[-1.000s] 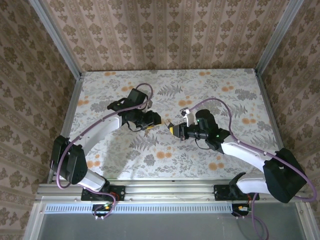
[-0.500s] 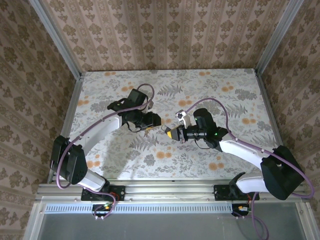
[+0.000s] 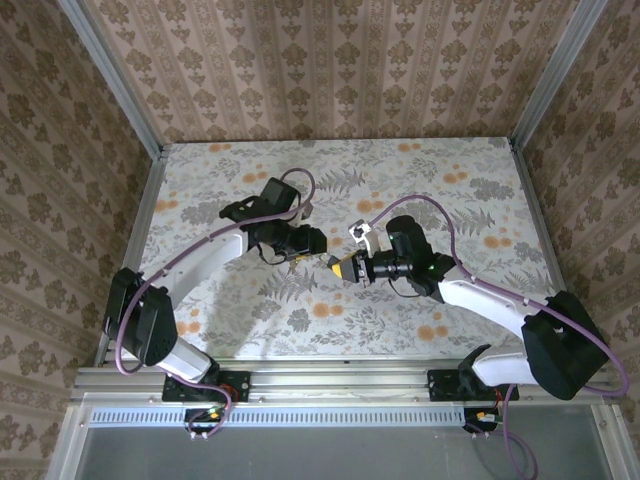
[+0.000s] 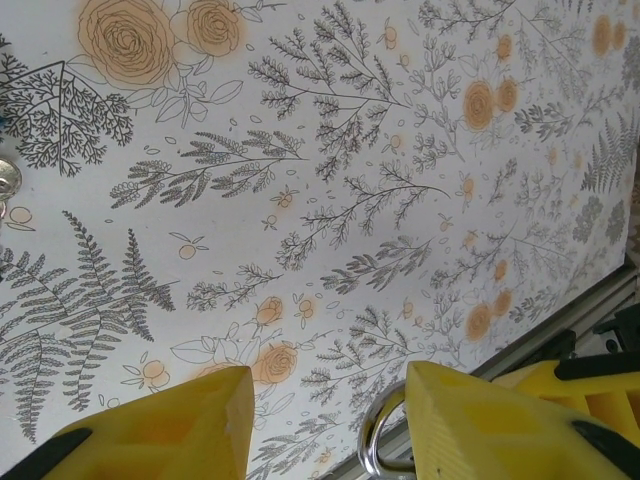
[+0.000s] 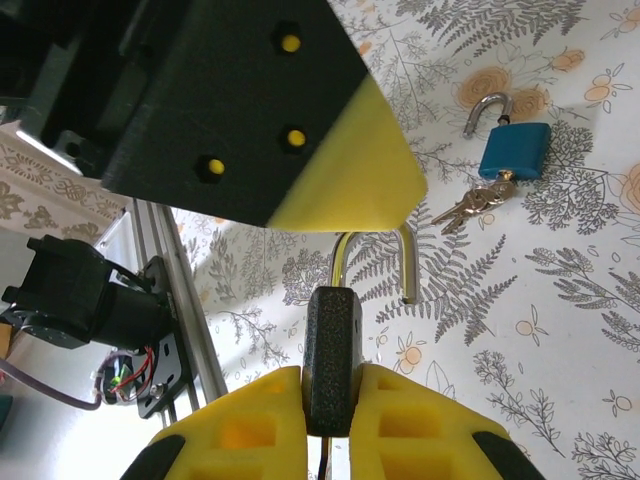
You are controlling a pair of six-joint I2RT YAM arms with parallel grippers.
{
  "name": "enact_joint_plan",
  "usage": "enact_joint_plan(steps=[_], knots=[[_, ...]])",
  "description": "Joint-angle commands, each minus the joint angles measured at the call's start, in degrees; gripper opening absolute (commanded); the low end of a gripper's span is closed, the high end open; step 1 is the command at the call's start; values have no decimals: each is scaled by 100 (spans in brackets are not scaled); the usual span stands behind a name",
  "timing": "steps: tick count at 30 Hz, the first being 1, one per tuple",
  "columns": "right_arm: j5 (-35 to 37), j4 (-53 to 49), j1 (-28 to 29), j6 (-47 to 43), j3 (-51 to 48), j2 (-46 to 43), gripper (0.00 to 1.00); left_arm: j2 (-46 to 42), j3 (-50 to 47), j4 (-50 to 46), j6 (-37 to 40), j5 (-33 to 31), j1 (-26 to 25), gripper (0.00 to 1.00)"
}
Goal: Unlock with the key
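Note:
My right gripper (image 5: 330,380) is shut on a black padlock (image 5: 330,340), held up off the table with its silver shackle (image 5: 405,262) swung open, one leg end free. My left gripper (image 4: 330,385) faces it with jaws apart. The shackle (image 4: 383,440) sits between them against the inner side of the right-hand finger (image 4: 470,410). In the right wrist view that left finger (image 5: 345,175) covers the shackle's top. A blue padlock (image 5: 514,150) with a bunch of keys (image 5: 470,205) in its base lies on the table. From above, both grippers (image 3: 318,245) (image 3: 340,268) meet at mid-table.
The table (image 3: 450,190) wears a floral cloth. An aluminium rail (image 5: 185,320) and the left arm's base motor (image 5: 75,300) show at the near edge. Patterned walls close in the back and both sides. A cable (image 3: 440,215) loops over the right arm.
My right gripper has carried the black padlock leftward up to the left gripper. The left gripper has shifted slightly right, and the two now meet at the shackle.

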Motion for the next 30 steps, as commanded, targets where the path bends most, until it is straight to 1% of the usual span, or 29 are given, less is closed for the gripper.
enact_joint_plan(steps=[1, 5, 10, 16, 19, 21, 23, 27, 30], knots=[[-220, 9, 53, -154, 145, -97, 3, 81, 144, -116, 175, -79, -28, 44], [-186, -21, 61, -204, 116, -230, 2, 130, 107, -160, 194, -131, -12, 43], [87, 31, 61, -251, 14, -463, 2, 117, -9, -141, 177, -86, -27, 39], [500, 164, 48, -220, -116, -596, 1, 116, -153, -89, 149, 0, -165, 32], [650, 218, 36, -178, -164, -623, 1, 35, -219, -69, 110, 1, -196, 32], [656, 241, 29, -161, -180, -623, 1, -54, -279, -72, 87, -81, -190, 32], [663, 263, 17, -115, -210, -623, 1, -141, -368, -93, 33, -185, -138, 34], [683, 389, -41, 114, -353, -648, 1, -442, -683, -19, -199, -458, 83, 39], [750, 437, -88, 289, -456, -649, 1, -733, -937, 123, -321, -573, 220, 40]])
